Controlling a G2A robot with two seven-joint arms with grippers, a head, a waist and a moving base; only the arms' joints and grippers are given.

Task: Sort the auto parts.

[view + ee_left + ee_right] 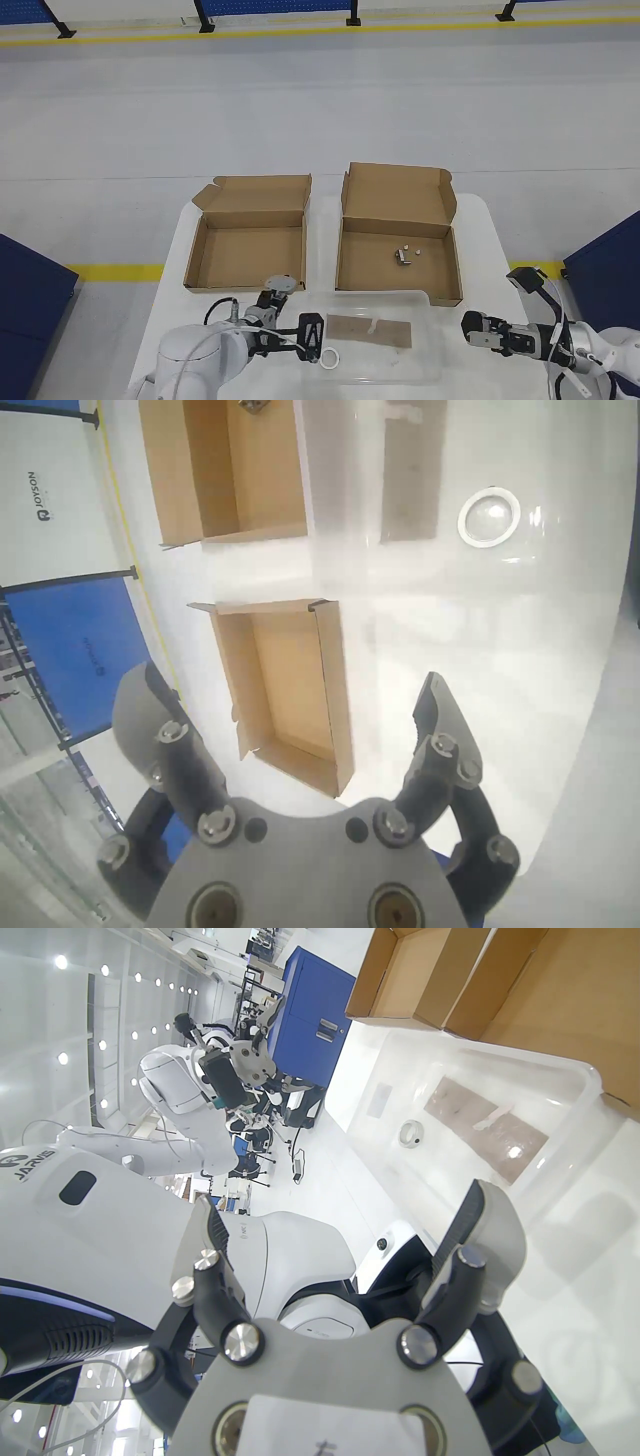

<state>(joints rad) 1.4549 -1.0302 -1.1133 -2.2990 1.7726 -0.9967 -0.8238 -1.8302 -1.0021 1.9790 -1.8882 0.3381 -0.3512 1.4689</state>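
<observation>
A white ring [329, 357] [489, 523] [411, 1133] lies in the clear plastic tray [380, 294] [575, 1078] at the table's front, beside a brown card [370, 330] [480, 1123]. The left cardboard box [245, 255] [285, 680] is empty. The right cardboard box [403, 240] holds a small metal part [402, 256] and tiny white bits [420, 251]. My left gripper [310, 337] [290, 695] hangs open at the tray's left end, close to the ring, holding nothing. My right gripper [472, 330] [345, 1208] is open and empty just right of the tray.
Both boxes have their lids folded back toward the far side of the white table [320, 230]. Bare tabletop lies between the boxes and along the right edge. Blue cabinets [610, 270] stand on the floor beside the table.
</observation>
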